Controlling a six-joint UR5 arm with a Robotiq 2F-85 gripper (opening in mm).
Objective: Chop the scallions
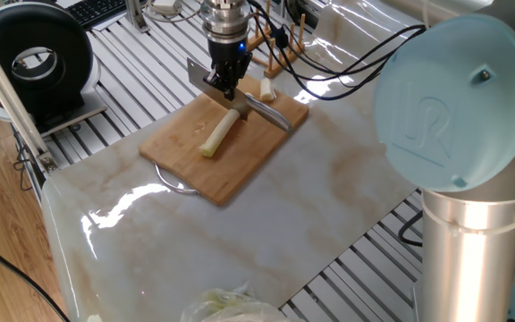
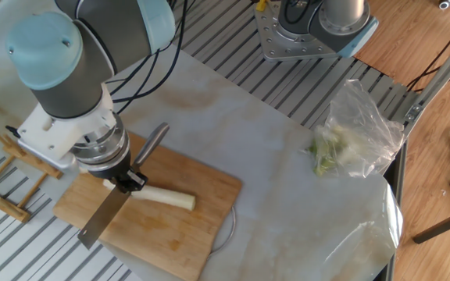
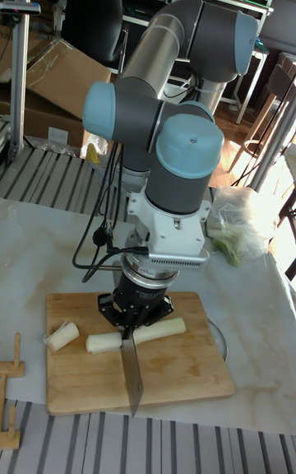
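Note:
A wooden cutting board [image 1: 240, 165] [image 2: 162, 234] [image 3: 90, 383] holds the scallions: a long pale stalk [image 1: 217, 134] [image 2: 167, 198] [image 3: 161, 331] with a yellowish end. Two short cut chunks [image 3: 104, 342] [image 3: 62, 336] lie to its left in the tall view; one chunk [image 1: 265, 88] shows at the board's far corner. My gripper [image 1: 224, 85] [image 2: 125, 182] [image 3: 131, 319] is shut on a knife. Its blade [image 1: 198, 76] [image 2: 100, 220] [image 3: 134, 374] stands edge-down across the stalk, between the long piece and the nearer chunk. The knife handle [image 1: 271, 114] [image 2: 153, 140] sticks out the other side.
A clear plastic bag of pale leafy greens [image 2: 354, 136] [image 3: 238, 227] [image 1: 226, 306] lies on the marble top away from the board. A wooden rack [image 2: 6, 164] [image 3: 8, 408] stands beside the board. A black round device [image 1: 34, 58] sits off the table corner.

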